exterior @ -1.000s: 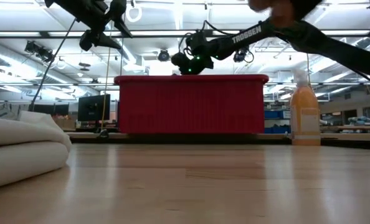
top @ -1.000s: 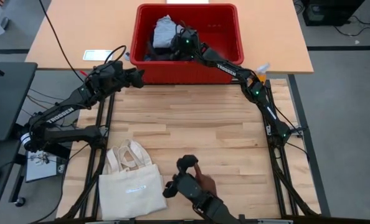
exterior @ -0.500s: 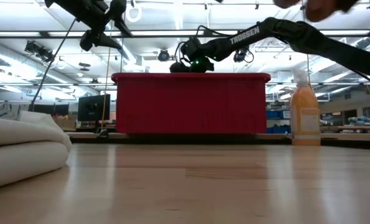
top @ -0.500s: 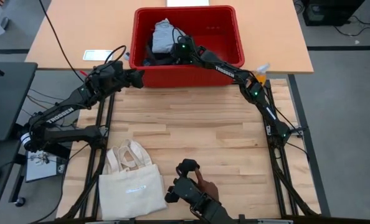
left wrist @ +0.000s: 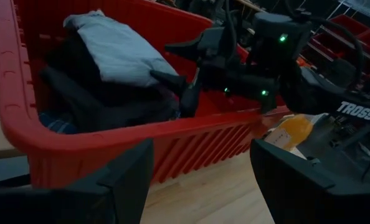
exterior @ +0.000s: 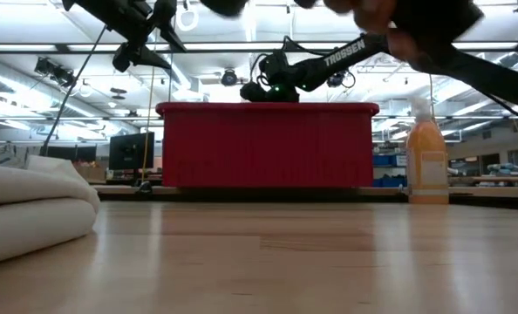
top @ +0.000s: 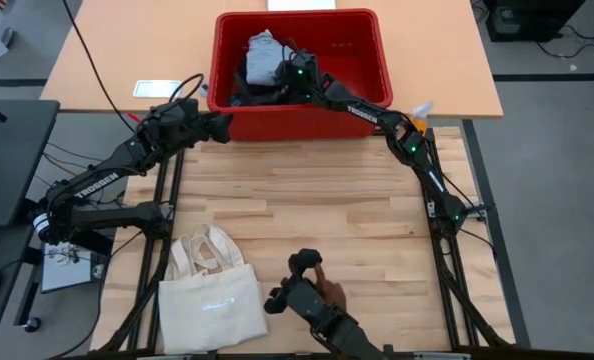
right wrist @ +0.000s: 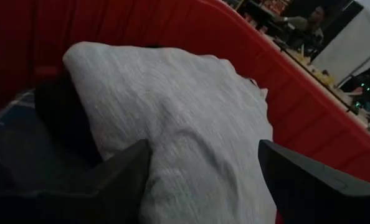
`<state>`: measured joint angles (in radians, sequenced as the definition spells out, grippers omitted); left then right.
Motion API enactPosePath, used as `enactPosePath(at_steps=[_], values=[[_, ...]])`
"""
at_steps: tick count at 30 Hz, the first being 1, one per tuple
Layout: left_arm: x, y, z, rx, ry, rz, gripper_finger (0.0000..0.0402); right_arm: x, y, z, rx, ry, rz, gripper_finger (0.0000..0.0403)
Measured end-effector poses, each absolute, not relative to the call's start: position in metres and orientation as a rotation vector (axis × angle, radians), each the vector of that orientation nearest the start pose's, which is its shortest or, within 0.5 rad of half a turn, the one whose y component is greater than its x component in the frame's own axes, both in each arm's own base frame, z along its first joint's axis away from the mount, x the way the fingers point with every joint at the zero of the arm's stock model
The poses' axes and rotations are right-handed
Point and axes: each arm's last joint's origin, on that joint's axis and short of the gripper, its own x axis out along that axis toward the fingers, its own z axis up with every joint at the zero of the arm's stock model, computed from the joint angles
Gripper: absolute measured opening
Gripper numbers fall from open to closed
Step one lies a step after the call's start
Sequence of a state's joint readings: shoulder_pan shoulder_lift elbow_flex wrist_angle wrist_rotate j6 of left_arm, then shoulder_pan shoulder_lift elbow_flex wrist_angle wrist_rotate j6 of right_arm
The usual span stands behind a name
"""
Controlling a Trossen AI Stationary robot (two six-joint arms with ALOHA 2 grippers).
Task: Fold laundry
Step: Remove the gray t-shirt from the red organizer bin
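Observation:
The laundry lies heaped in a red bin [top: 377, 60] at the table's far edge: a light grey top [right wrist: 185, 106] on top, charcoal pieces [left wrist: 104, 99] under it, and a blue-and-white plaid piece [left wrist: 57, 123] at the bottom. My right gripper [right wrist: 203, 149] reaches into the bin, open, one finger on either side of the grey top [top: 262, 52]. In the left wrist view the right gripper [left wrist: 160, 60] sits close over the heap. My left gripper [top: 222, 122] hovers open outside the bin's near left corner. My right gripper comes at the grey top slanting down from the bin's right side, its open fingers [right wrist: 123, 180] astride the top's bulging fold [right wrist: 172, 155]. I cannot tell whether they touch the cloth.
A cream tote bag [top: 212, 295] lies flat near the table's near left corner. A person's hand with a dark device [top: 312, 295] is over the near edge. An orange bottle [exterior: 427, 161] stands right of the bin. Bare wood lies between the bin and the tote.
The red bin has slid a little toward the table's near edge, and my right gripper has stayed inside it over the grey top. The person's hand at the near edge has shifted about. My left arm has kept still.

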<state>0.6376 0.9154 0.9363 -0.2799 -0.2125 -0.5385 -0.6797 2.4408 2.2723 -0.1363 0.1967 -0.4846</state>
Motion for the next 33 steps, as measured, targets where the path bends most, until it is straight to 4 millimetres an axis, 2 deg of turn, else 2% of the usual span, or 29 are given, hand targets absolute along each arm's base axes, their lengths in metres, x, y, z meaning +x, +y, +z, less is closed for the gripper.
enactPosePath(at_steps=[7,10,12,16,25,33], values=[[0.153,0.121,0.350,-0.566,0.067,0.905,0.0270,0.450,-0.341,0.271,-0.439,0.503,-0.664,0.0306],[0.153,0.121,0.350,-0.566,0.067,0.905,0.0270,0.447,-0.340,0.266,-0.388,0.557,-0.639,0.0306],[0.153,0.121,0.350,-0.566,0.067,0.905,0.0270,0.444,-0.340,0.255,-0.359,0.620,-0.631,0.0304],[0.153,0.121,0.350,-0.567,0.066,0.905,0.0270,0.442,-0.339,0.248,-0.406,0.707,-0.694,0.0298],[0.153,0.121,0.350,-0.580,0.059,0.906,0.0270,0.442,-0.343,0.254,-0.472,0.692,-0.777,0.0289],[0.154,0.119,0.350,-0.636,0.034,0.902,0.0270,0.433,-0.357,0.258,-0.473,0.658,-0.829,0.0287]])
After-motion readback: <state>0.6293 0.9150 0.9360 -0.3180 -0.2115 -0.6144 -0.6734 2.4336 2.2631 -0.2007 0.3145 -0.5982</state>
